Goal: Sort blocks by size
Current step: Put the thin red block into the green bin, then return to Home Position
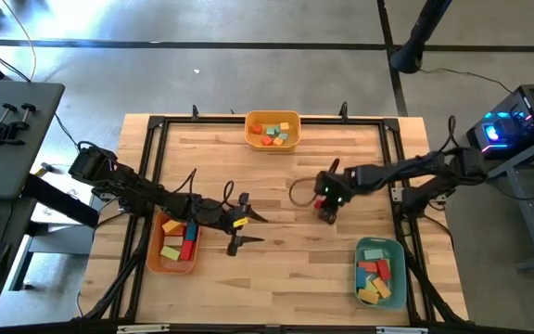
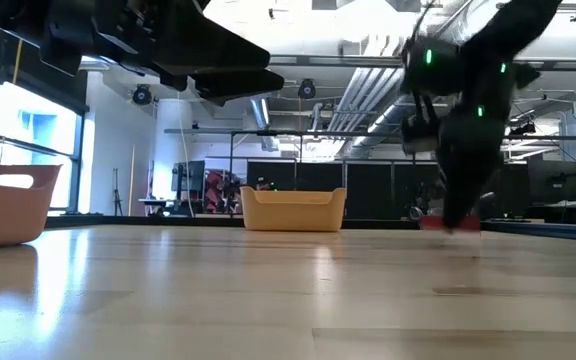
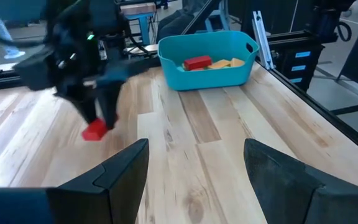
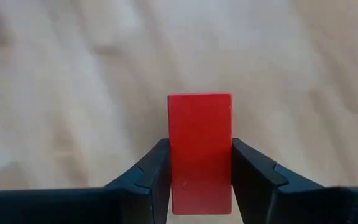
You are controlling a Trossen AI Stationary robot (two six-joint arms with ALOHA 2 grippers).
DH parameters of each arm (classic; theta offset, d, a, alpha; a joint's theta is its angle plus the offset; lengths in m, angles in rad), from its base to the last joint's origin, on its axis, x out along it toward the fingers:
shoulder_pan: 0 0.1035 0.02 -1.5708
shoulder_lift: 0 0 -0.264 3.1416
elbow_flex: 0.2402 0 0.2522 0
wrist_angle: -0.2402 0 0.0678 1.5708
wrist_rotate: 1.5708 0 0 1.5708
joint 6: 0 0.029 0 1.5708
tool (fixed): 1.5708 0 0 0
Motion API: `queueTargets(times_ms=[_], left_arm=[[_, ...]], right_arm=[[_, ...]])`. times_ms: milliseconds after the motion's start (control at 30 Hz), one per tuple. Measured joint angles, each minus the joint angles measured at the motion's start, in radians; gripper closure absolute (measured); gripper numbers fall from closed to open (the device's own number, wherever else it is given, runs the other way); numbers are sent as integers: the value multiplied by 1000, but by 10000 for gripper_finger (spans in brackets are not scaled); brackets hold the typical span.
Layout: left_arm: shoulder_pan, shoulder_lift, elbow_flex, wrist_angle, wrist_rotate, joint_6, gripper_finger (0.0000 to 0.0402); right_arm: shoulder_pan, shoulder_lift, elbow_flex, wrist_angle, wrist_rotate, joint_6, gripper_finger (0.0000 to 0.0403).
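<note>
Red block (image 4: 200, 152), right of table (image 1: 276, 269) centre: small, rigid, likely light, smooth-faced; right hand (image 4: 200, 180) clamped across its long flat sides; left hand (image 1: 246, 223) apart.

No text, label, brand, number or sign can be read on anything in these views.

pale wood-plank table (image 1: 276, 269) with a slight sheen, smooth matte red block (image 4: 200, 149), plastic-looking teal bin (image 3: 207, 78), dull black fingers (image 4: 148, 177)
</note>
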State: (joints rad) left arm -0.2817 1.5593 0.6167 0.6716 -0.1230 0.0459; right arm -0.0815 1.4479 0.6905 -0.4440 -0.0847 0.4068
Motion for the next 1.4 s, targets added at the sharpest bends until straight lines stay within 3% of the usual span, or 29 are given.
queueTargets(times_ms=[267,500,700,867,967,1133,1233,1400], left_arm=[[0,0,0,1,0,0,151],[-1,0,0,5,0,-7,151],[-16,0,0,5,0,-16,151],[-36,0,0,8,0,-16,151],[-47,0,0,8,0,-16,151],[-59,0,0,8,0,-16,151],[-60,0,0,11,0,-16,151],[-54,0,0,15,0,-16,151]], right_arm=[[354,0,265,-198,88,306,276],[663,-2,485,-450,100,906,276],[915,6,469,-590,80,1474,276],[1019,10,347,-570,-34,1786,275],[1037,10,276,-535,-28,1860,268],[1003,10,188,-448,2,1811,179],[972,10,176,-478,3,1757,144],[930,10,266,-642,38,1647,134]])
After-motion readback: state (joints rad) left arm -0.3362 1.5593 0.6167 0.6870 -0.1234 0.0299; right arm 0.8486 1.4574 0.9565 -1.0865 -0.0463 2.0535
